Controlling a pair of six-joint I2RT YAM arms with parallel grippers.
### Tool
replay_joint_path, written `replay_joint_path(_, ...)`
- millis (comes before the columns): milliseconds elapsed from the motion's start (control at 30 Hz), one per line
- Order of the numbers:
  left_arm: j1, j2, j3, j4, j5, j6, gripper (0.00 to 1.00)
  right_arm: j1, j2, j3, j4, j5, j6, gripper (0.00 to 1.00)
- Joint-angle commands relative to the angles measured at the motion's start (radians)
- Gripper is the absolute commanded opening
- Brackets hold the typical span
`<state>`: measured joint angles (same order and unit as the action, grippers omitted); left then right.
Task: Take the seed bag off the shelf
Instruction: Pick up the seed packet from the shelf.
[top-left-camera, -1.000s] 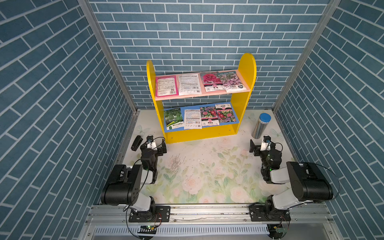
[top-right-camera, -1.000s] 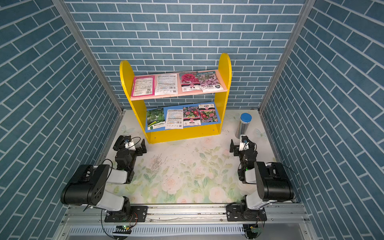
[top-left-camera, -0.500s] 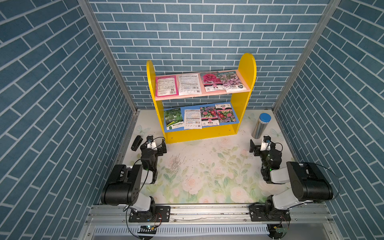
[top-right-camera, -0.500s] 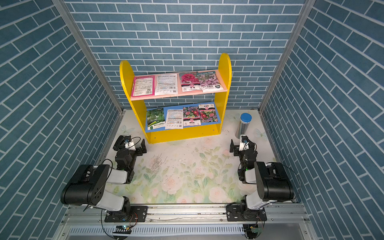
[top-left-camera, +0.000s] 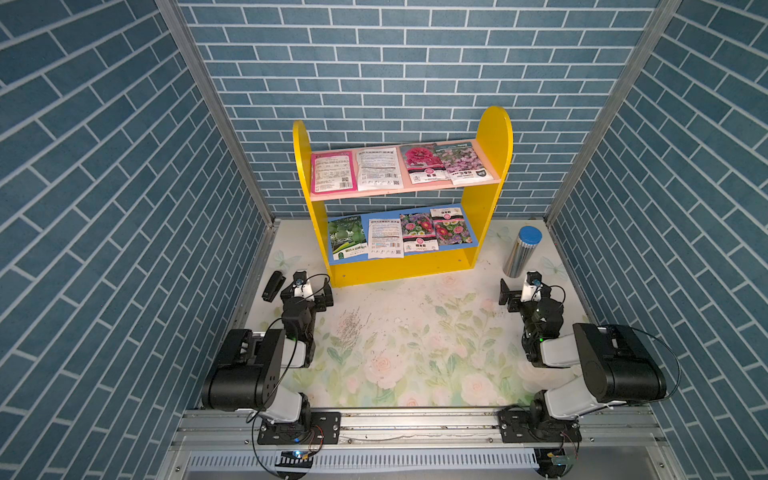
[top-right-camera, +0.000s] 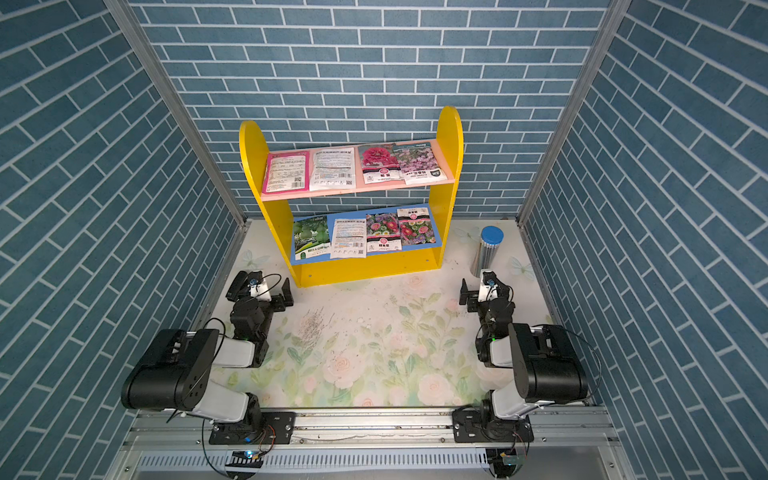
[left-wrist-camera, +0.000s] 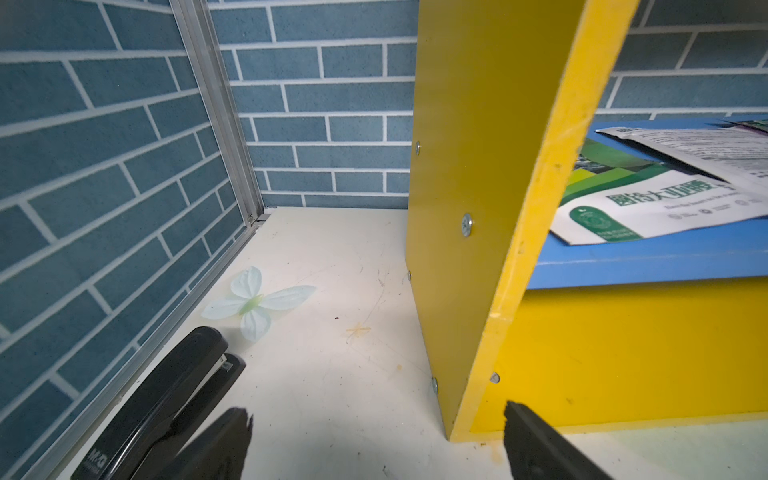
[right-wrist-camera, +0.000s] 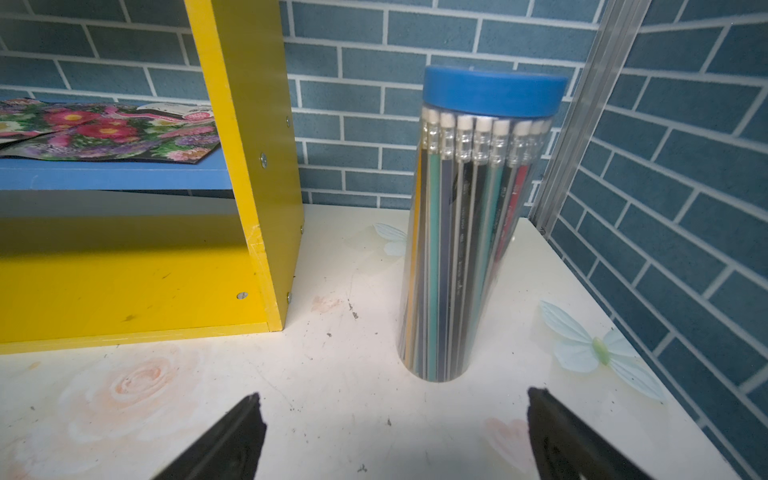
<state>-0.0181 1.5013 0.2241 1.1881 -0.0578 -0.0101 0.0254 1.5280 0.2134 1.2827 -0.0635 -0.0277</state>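
The shelf (top-left-camera: 494, 137) stands at the back of the table, with yellow side panels, a pink upper board and a blue lower board. Several seed bags lie flat on each board, among them a pink one (top-left-camera: 333, 172) above and a green one (top-left-camera: 347, 239) below. In the left wrist view the green bag (left-wrist-camera: 648, 203) shows past the yellow side panel. My left gripper (top-left-camera: 306, 289) (left-wrist-camera: 376, 415) is open and empty, low in front of the shelf's left corner. My right gripper (top-left-camera: 528, 289) (right-wrist-camera: 395, 397) is open and empty, off the shelf's right side.
A black stapler (top-left-camera: 273, 286) (left-wrist-camera: 166, 399) lies just left of the left gripper, by the side wall. A clear tube of pencils with a blue lid (top-left-camera: 523, 251) (right-wrist-camera: 469, 232) stands upright right in front of the right gripper. Blue brick walls close in three sides.
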Motion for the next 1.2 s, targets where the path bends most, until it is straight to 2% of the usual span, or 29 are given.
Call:
replay_joint_path(0,-0.003,0.003,0.012,0.023,0.010,0.001,1.00,0.002,0.005,0.009,-0.005,0.011,-0.017,1.00)
replay_joint_path(433,-0.003,-0.004,0.009,0.024,0.006,0.001,1.00,0.002,0.000,-0.004,0.016,0.039,-0.008,1.00)
replay_joint_path(567,-0.012,-0.059,0.119,-0.212,-0.008,0.005,1.00,0.004,-0.041,-0.022,0.019,0.042,-0.011,1.00)
replay_joint_path(633,-0.025,-0.076,0.139,-0.251,-0.027,0.015,1.00,0.005,-0.080,-0.024,-0.013,0.043,-0.012,1.00)
replay_joint_path(800,-0.087,-0.162,0.165,-0.347,-0.127,0.027,1.00,0.029,-0.226,0.006,-0.201,0.069,-0.014,1.00)
replay_joint_path(900,-0.132,-0.229,0.189,-0.406,-0.137,-0.013,1.00,0.062,-0.328,0.023,-0.310,0.105,0.006,1.00)
replay_joint_path(967,-0.184,-0.256,0.226,-0.461,-0.162,-0.016,1.00,0.090,-0.401,0.049,-0.412,0.133,0.027,1.00)
replay_joint_path(1067,-0.281,-0.282,0.282,-0.533,-0.211,-0.003,1.00,0.147,-0.500,0.105,-0.581,0.246,0.060,1.00)
replay_joint_path(1167,-0.349,-0.306,0.337,-0.596,-0.195,-0.032,1.00,0.179,-0.586,0.149,-0.684,0.242,0.060,1.00)
